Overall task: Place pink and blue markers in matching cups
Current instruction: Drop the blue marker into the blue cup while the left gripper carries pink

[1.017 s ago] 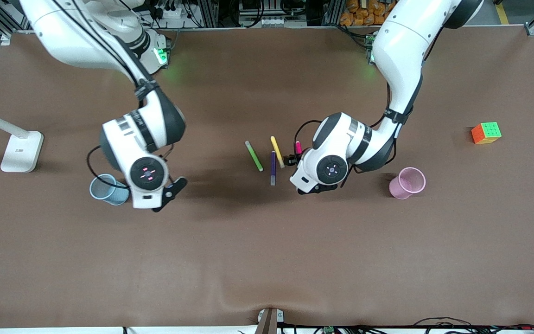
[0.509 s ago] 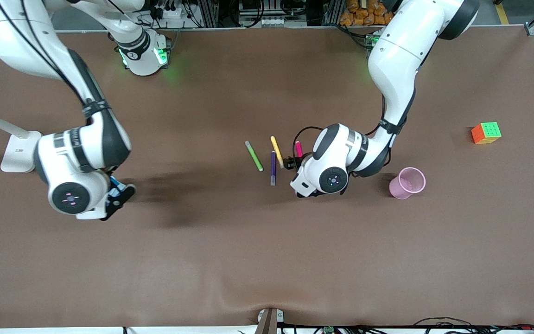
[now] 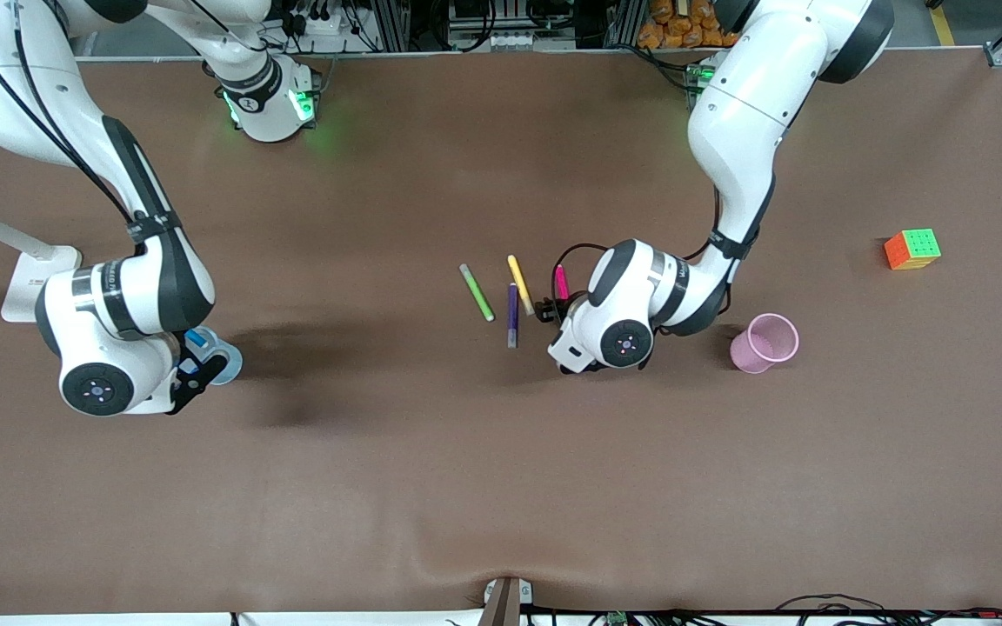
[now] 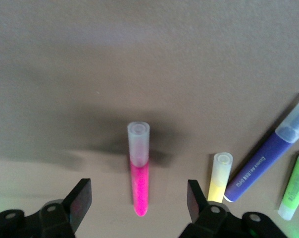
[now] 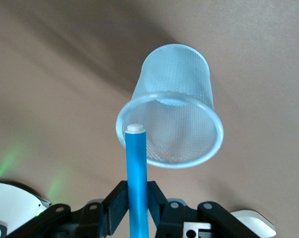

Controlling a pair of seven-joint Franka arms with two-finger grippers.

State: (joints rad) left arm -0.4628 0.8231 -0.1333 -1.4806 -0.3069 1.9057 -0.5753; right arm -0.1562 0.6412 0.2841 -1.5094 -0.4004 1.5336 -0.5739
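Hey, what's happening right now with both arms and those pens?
Right tool shut on blue marker, over blue cup. Left tool open, straddling pink marker. Yellow pen beside it.

blue cup point(image 3: 224, 363): mostly hidden under right arm | pink marker point(image 3: 561, 282): near end hidden (by left wrist) | right gripper: visible in front view

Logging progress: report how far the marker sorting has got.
Done: nothing is in a cup yet. In hand: the right gripper is shut on the blue marker, at the blue cup. The left gripper is open around the pink marker on the table. Left: drop blue, carry pink to the pink cup.
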